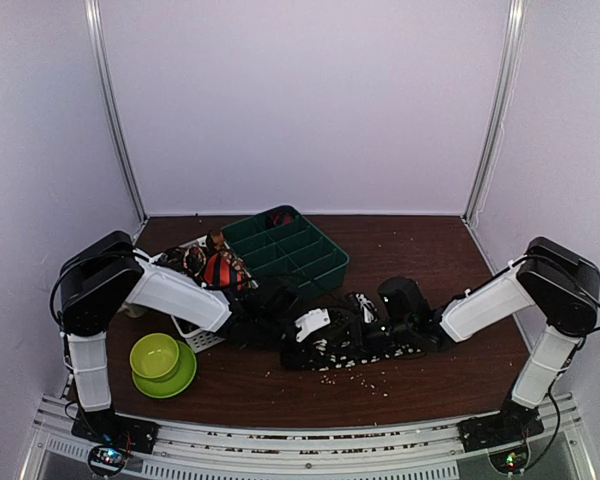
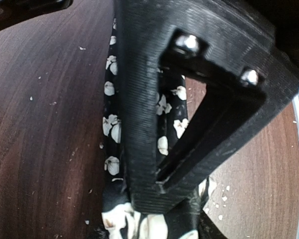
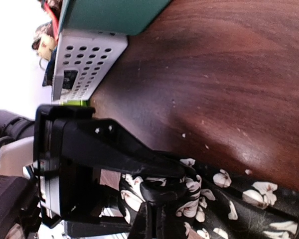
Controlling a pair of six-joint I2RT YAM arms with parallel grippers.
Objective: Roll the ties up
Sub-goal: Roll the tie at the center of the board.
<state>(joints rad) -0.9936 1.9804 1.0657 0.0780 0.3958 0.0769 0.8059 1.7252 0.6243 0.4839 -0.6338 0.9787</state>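
Two grippers meet over the flowered tie (image 1: 345,358), which lies along the near middle of the table (image 1: 430,250), one end bunched between them. The right gripper (image 1: 372,325) has its fingers pressed together at the bunch, though whether cloth is caught between them cannot be told. The left gripper (image 1: 288,326) appears to have its fingers parted, one tip resting on the fabric. The likely danger is that, with no firm hold on both sides, the loose bunch springs open or skids across the wood instead of turning into a roll. The two heads also work close enough to knock each other. Behind them, a green tray (image 1: 332,265) holds something red and dark in one far compartment, too small to name, and nothing shows in its other compartments. A white basket (image 1: 202,338) beside it carries a striped tie (image 1: 220,270) and a brown tie (image 1: 190,258). A green bowl (image 1: 155,352) sits on a plate (image 1: 180,382), with nothing visible inside.
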